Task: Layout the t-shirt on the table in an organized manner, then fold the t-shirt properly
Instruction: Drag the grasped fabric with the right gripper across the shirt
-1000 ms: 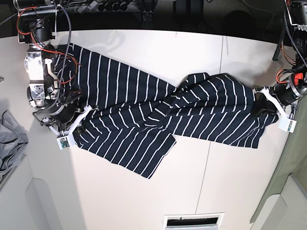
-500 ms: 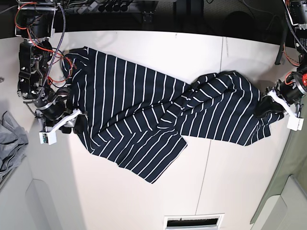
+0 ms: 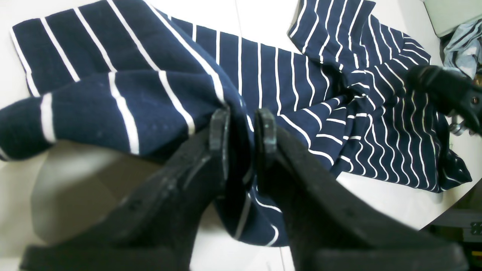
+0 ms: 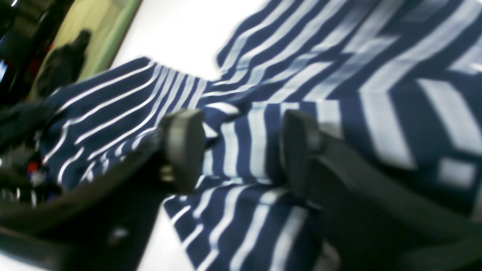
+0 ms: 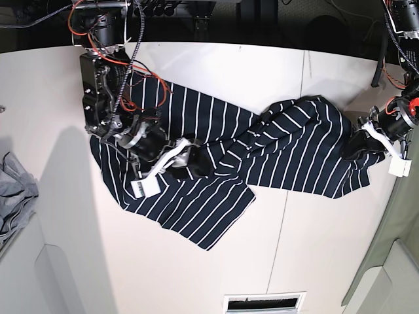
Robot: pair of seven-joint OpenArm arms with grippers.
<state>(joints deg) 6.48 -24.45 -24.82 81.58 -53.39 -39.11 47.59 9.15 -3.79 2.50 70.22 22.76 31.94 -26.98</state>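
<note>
Not yet laid out: striped t-shirt (image 5: pixel 222 157) lies bunched and twisted across the middle of the table (image 5: pixel 314 261), no fold begun. Nearest the base camera, bare white tabletop in front, ample room for spreading. Left tool (image 3: pixel 242 130) narrowly parted with a fold of cloth between, at the shirt's end near the table edge. Farther off, right tool (image 4: pixel 241 150) spread wide over the fabric, gripping nothing. Beyond, grey cloth (image 5: pixel 13 190) off the table's side.

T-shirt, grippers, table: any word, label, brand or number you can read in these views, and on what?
None readable.
T-shirt: white stripes only, no print or tag showing.
Table: bare, no marks.
Left gripper and right gripper: plain black, no lettering; the right wrist view is blurred.
</note>
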